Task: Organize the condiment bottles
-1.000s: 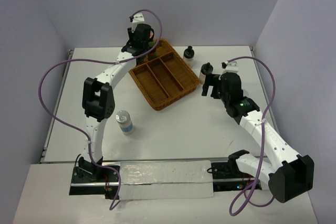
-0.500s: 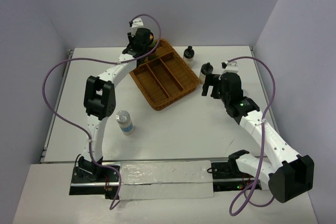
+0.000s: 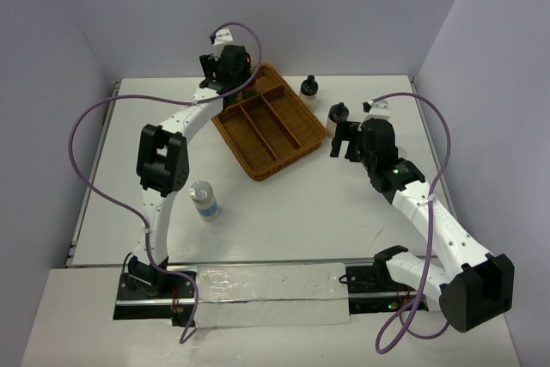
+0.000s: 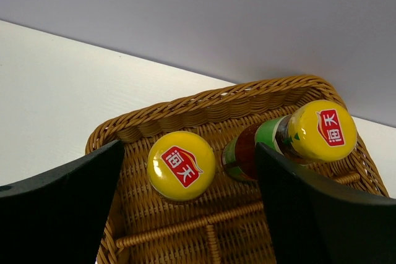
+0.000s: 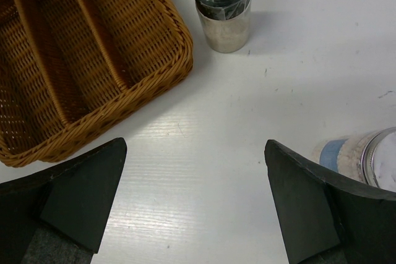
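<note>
Left wrist view had my left pincer (image 4: 189, 149) spread wide over a corner of the wicker basket (image 4: 204, 104), gripping nothing. The upright yellow-capped bottle (image 4: 181, 166) stood in that corner compartment, between the fingers and clear of both. Right beside it was the tilted yellow-capped bottle (image 4: 322, 129), leaning away from its partner, its body partly hidden behind one finger. I could not tell whether it touched that finger.

That was the danger. If I rose crooked, that finger could catch the leaning bottle and tip it over the divider, or clip the upright one. A straight lift looked safest.

My right pincer (image 5: 195, 153) hung agape too, empty above bare tabletop (image 5: 247, 109). A black-capped bottle (image 5: 221, 7) stood just beyond the basket, and a blue-labelled bottle (image 5: 362, 156) sat at the view's edge. Another silver-capped bottle (image 3: 204, 200) stood well apart from the basket, near my left arm.
</note>
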Controlling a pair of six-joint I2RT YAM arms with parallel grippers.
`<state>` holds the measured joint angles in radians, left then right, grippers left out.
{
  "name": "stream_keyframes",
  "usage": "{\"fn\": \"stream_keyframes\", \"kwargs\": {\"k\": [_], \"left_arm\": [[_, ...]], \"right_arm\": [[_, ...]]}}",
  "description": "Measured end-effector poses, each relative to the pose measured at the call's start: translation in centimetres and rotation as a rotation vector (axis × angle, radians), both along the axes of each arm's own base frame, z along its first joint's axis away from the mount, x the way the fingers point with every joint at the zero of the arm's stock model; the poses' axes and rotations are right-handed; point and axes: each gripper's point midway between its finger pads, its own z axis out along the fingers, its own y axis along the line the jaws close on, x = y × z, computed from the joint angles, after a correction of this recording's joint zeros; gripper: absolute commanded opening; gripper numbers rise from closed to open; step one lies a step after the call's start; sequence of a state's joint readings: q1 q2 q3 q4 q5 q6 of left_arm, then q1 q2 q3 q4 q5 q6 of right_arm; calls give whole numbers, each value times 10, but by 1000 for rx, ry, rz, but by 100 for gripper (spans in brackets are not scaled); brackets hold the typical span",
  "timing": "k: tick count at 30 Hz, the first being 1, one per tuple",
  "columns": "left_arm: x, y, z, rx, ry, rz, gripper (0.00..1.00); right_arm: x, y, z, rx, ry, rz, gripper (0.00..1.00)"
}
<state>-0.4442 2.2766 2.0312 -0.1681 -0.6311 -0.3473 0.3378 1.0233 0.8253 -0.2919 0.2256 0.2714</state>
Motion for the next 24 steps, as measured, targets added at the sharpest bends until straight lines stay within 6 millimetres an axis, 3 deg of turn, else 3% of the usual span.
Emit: {"fn": "stream_keyframes", "kwargs": {"k": [4, 7, 10, 13, 16, 18, 21, 24], "left_arm": [[-1, -1, 4, -7, -2, -4, 95], [-4, -1, 19, -24, -20, -9, 95], [-15, 3, 48, -46, -53, -10, 95], [-35, 10, 95, -86, -109, -8, 95], [-67, 13, 149, -143, -186, -12, 95], [-98, 12, 171, -170, -209, -15, 96], [-152, 1, 185, -205, -190, -37, 96], [-202, -11, 179, -224, -133, -56, 96]], "right_arm": [[-1, 0, 0, 0, 1, 0, 100], [-4, -1, 2, 0, 1, 0, 100], [-8, -3, 7, 4, -10, 1, 100], [-12, -4, 17, 15, -39, 2, 100], [-16, -5, 27, 26, -70, 3, 100], [-17, -5, 30, 30, -79, 3, 100], [-17, -5, 30, 30, -79, 4, 100], [-16, -5, 29, 29, -76, 5, 100]]}}
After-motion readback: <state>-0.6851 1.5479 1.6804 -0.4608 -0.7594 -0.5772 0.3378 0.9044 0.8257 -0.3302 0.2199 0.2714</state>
